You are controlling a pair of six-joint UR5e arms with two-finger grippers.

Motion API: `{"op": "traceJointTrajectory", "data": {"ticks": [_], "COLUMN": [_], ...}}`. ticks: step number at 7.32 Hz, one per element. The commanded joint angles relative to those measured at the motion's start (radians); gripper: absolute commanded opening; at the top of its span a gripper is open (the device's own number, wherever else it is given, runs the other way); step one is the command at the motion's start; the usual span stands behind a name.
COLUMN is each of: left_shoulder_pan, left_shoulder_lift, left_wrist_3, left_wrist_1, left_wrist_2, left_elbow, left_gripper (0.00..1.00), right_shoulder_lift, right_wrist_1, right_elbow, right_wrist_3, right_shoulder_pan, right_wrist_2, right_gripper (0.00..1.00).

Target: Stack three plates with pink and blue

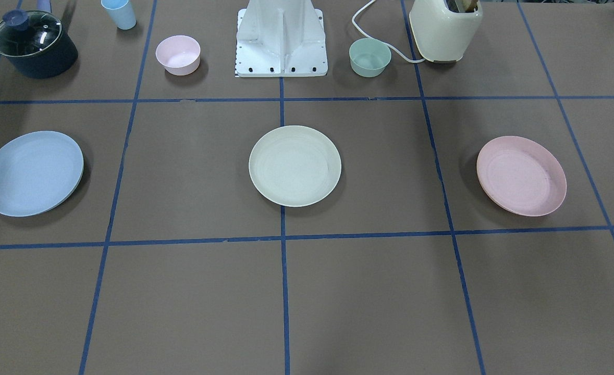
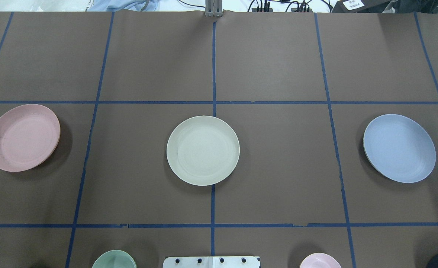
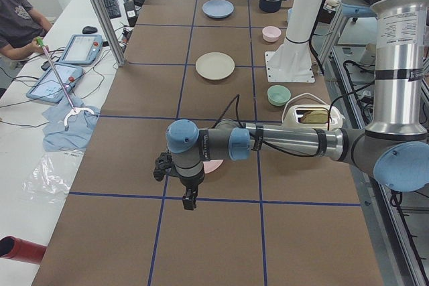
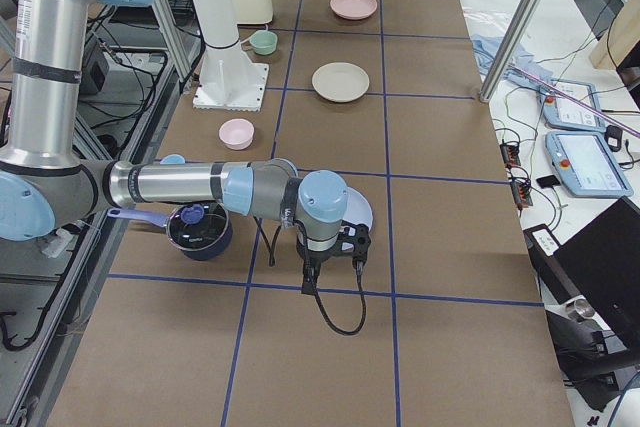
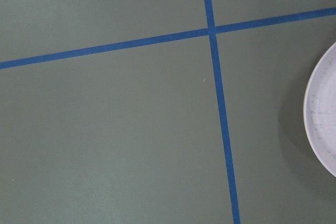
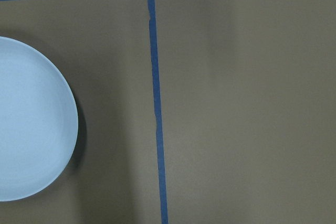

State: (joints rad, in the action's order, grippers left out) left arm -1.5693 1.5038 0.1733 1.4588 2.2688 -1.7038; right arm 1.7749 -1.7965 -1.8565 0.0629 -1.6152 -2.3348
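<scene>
Three plates lie apart in one row across the brown surface (image 2: pixel 278 167), none stacked on another. In the overhead view the pale pink plate (image 2: pixel 23 137) is at the far left, the cream-white plate (image 2: pixel 203 150) is in the middle over the centre line of the blue tape grid (image 2: pixel 213 74), and the pale blue plate (image 2: pixel 399 148) is at the right, well apart from the other two.

The left claw (image 3: pixel 190 204) hangs pointing down over the surface just beside the pink plate, which is partly hidden behind its wrist. Whether its fingers are spread or pressed together cannot be told. The right claw (image 4: pixel 308 280) hangs the same way just beside the blue plate, and its fingers cannot be judged either. Neither claw touches a plate. Each wrist view shows only an edge of its own plate beside a tape crossing.

Near the robot's base stand a small pink bowl (image 1: pixel 177 54) and a small green bowl (image 1: pixel 370 57). Further along that edge are a light blue cup (image 1: pixel 120 13), a dark lidded saucepan (image 1: pixel 33 44) and a cream toaster (image 1: pixel 445 28).
</scene>
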Motion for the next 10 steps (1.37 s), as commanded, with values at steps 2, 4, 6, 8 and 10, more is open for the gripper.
{"op": "traceJointTrajectory", "data": {"ticks": [2, 4, 6, 8, 10], "left_shoulder_pan": [0.0, 0.002, 0.005, 0.011, 0.017], "left_shoulder_lift": [0.001, 0.004, -0.005, -0.066, -0.083], "left_wrist_3": [0.0, -0.002, -0.002, -0.011, -0.012], "left_wrist_1": [0.0, 0.014, 0.118, 0.312, 0.394], "left_wrist_2": [0.0, 0.059, 0.061, 0.064, 0.11], "left_elbow": [-0.003, -0.023, -0.007, 0.024, 0.05], "left_gripper": [1.0, 1.0, 1.0, 1.0, 1.0], "right_shoulder_lift": [0.0, -0.002, -0.002, -0.003, -0.002], "right_wrist_1": [0.002, 0.003, 0.005, 0.005, 0.005], "right_elbow": [-0.004, -0.006, -0.013, -0.026, -0.039], "right_wrist_3": [-0.006, -0.015, -0.017, -0.017, -0.017], "right_shoulder_pan": [0.0, 0.0, 0.0, 0.0, 0.0], "right_wrist_2": [-0.006, -0.003, -0.006, -0.009, -0.009], "right_gripper": [1.0, 1.0, 1.0, 1.0, 1.0]}}
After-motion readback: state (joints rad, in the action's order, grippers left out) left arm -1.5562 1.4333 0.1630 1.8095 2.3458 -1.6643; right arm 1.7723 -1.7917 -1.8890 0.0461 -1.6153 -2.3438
